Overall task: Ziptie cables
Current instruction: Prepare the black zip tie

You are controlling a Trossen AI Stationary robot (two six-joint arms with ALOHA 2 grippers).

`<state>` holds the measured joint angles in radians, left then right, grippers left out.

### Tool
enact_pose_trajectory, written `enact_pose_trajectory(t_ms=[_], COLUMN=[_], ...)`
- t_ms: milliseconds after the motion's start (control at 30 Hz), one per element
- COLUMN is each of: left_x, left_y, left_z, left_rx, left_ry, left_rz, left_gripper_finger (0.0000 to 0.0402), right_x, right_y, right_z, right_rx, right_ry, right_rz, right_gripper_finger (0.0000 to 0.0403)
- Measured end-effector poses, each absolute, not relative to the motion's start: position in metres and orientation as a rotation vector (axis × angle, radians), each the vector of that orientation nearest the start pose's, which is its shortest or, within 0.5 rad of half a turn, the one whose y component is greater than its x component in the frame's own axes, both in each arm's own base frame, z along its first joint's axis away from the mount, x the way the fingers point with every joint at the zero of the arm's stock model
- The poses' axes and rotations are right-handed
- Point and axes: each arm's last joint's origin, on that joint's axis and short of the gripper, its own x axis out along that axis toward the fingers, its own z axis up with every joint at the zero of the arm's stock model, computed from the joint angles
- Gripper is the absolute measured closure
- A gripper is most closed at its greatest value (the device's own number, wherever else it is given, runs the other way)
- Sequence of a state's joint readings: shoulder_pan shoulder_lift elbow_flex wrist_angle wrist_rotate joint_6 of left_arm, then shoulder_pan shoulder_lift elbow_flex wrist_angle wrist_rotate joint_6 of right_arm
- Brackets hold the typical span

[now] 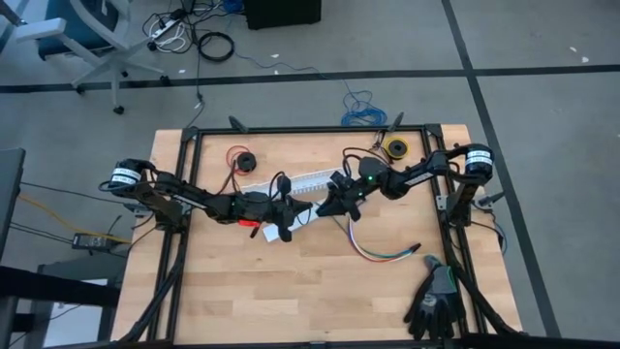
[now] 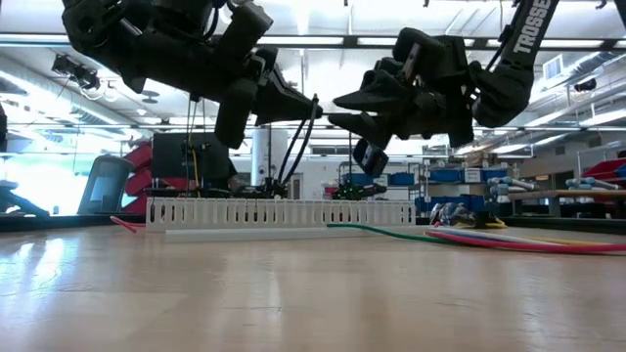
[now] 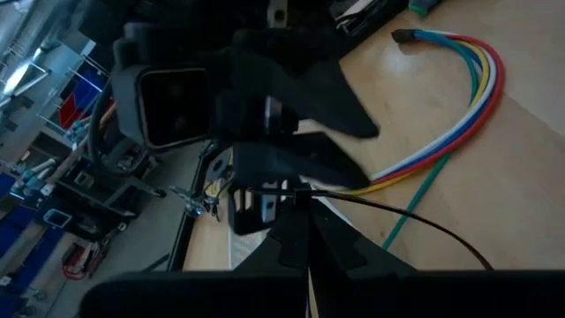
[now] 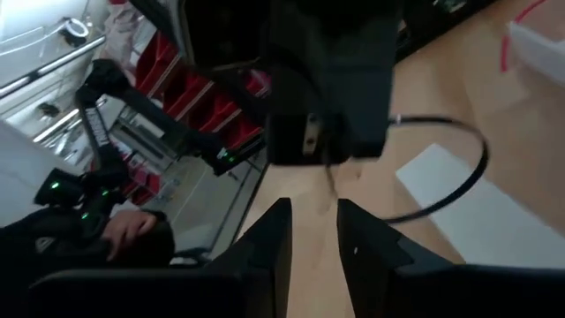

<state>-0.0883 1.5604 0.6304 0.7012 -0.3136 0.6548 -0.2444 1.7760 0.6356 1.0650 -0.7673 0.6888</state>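
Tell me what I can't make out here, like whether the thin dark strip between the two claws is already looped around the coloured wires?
- Ziptie: it bows between the left gripper and right gripper; its ends vanish behind the fingers in the right wrist view.
- Cables: lying on the table apart from the grippers; not looped, though the low view shows only a sliver.
- Glove: wholly in view near the high view's bottom edge.

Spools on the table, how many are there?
2. A black spool with red wire sits near the table's far edge on the left arm's side; a yellow spool sits near the far right corner. Others may be hidden under the arms.
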Motion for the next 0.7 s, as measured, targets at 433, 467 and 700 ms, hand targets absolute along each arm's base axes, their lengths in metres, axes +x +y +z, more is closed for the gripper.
enact_pose_trajectory(t_ms=[433, 467, 700], left_x=[0.305, 0.305, 0.305], left_y=[-0.020, -0.020, -0.018], left_z=[0.186, 0.186, 0.187], left_rx=[0.630, 0.630, 0.626], left_ry=[0.256, 0.254, 0.244], left_rz=[0.056, 0.057, 0.065], left_gripper_finger=[0.0398, 0.0398, 0.0398], right_x=[0.308, 0.310, 0.323], right_y=[-0.078, -0.078, -0.074], right_z=[0.171, 0.172, 0.179], right_rx=[0.609, 0.601, 0.562], right_ry=[0.093, 0.091, 0.108], right_rz=[0.470, 0.468, 0.463], right_gripper_finger=[0.0323, 0.0323, 0.0323])
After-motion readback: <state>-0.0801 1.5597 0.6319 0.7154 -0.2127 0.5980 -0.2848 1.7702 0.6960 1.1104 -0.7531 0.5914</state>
